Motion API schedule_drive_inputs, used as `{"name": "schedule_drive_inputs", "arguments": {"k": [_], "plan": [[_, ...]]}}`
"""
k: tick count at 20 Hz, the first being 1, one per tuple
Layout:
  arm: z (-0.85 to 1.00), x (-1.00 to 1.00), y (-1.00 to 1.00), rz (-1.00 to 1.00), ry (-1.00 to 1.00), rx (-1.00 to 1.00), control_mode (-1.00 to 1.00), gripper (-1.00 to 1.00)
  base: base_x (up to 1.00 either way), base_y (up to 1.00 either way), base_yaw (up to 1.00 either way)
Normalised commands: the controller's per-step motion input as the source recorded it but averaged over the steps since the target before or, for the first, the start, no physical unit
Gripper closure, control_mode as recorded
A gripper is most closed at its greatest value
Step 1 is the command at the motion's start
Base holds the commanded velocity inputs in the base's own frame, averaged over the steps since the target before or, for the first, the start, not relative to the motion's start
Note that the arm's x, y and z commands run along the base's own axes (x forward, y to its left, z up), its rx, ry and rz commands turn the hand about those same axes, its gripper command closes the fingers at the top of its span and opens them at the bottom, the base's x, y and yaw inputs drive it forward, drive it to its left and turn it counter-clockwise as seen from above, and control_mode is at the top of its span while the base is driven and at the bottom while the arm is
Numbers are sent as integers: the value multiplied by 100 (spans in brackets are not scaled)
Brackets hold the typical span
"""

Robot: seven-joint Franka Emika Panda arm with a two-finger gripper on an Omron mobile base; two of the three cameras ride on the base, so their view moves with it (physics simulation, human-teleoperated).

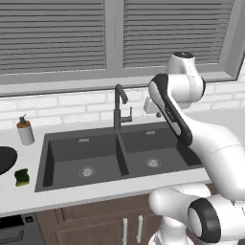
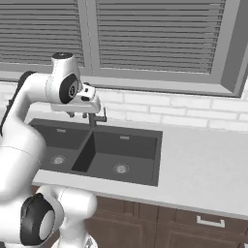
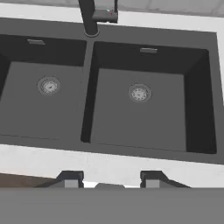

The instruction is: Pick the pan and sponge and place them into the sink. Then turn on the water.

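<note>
The dark grey double-basin sink [image 1: 44,162] [image 2: 151,157] [image 3: 87,105] is set in the pale counter, and both basins hold nothing. Its slim dark tap [image 1: 118,107] [image 2: 97,118] [image 3: 89,17] stands behind the divider. Left of the sink lies the black pan [image 1: 5,160], cut off by the frame edge so its handle is hidden. The small green sponge [image 1: 21,177] rests just in front of it. My gripper [image 2: 77,115] [image 3: 110,179] hangs open over the sink's front rim, with nothing between its fingertips. Water is out of view.
A soap dispenser [image 1: 25,130] stands at the sink's back left corner. A white brick backsplash and a window with shut blinds rise behind. Bare counter [image 2: 203,164] stretches to the right of the sink. Brown cabinet doors [image 1: 95,222] sit below.
</note>
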Motion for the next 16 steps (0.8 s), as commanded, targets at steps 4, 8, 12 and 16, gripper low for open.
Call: {"name": "schedule_drive_inputs", "arguments": {"k": [4,8,12,16], "plan": [[0,-56,0,-2,2,0,-100,-100,0,0,0],[-5,-100,0,-13,2,0,-100,-100,0,0,0],[-6,-96,-4,-14,0,0,-100,-100,0,0,0],[0,-57,0,-14,0,0,-100,-100,0,0,0]]}}
